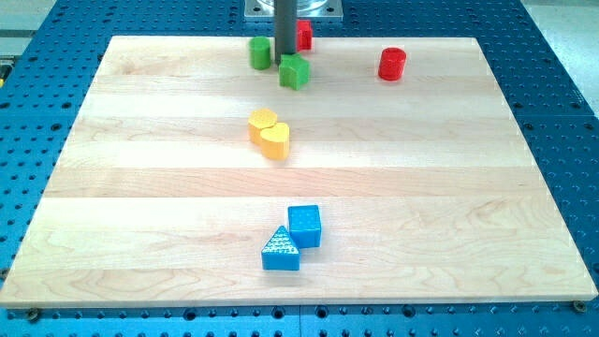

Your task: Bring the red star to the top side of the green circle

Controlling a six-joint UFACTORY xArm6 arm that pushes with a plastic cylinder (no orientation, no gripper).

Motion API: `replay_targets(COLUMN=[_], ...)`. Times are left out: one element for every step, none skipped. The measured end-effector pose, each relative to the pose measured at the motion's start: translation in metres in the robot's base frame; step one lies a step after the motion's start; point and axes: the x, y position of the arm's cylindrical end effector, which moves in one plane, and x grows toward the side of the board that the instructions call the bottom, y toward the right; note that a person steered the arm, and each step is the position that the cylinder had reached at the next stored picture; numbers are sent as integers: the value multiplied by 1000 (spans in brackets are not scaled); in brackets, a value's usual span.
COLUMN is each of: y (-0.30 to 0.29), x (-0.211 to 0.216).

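No readable text, labels, brands, numbers or signs anywhere I can see, none on my coloured blocks, none on the wooden counter, none on the blue perforated surface around it

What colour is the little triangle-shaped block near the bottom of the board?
Blue, matching the cube beside it. The triangle shows clearly in the camera view.
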Motion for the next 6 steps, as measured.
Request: replay_targets(y=[80, 108, 108, 105, 99, 74], x=[1, -48, -67, -68, -68, -68])
